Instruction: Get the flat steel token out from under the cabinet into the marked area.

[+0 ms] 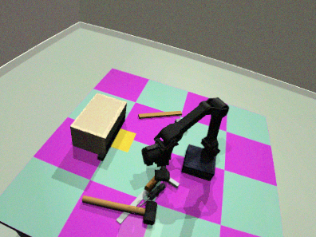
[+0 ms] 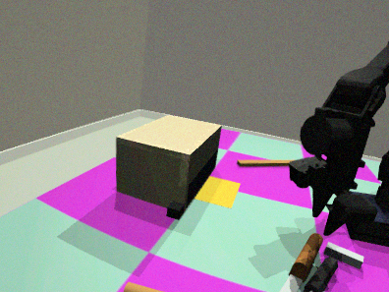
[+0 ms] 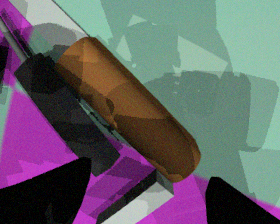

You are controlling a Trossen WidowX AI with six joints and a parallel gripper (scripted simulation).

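Observation:
The steel token does not show in any view. The cream-topped cabinet (image 1: 97,112) (image 2: 167,136) stands at the left, with a dark gap low on its front side. The yellow marked area (image 1: 124,141) (image 2: 219,192) lies in front of it. A tool with a brown handle (image 1: 151,183) (image 2: 306,256) (image 3: 115,95) and a long pale blade lies on the table. A black-handled tool (image 1: 156,191) (image 2: 321,275) (image 3: 65,105) lies close beside it. My gripper (image 2: 322,224) (image 3: 150,177) is open and empty above the handle ends, with the brown handle's end appearing between its fingertips in the wrist view.
A short pale bar (image 1: 174,183) (image 2: 344,255) (image 3: 142,206) lies by the handle ends. A hammer with a wooden handle (image 1: 113,205) and black head (image 1: 150,212) lies near the front, by the pale blade. A wooden stick (image 1: 159,114) (image 2: 262,163) lies farther back.

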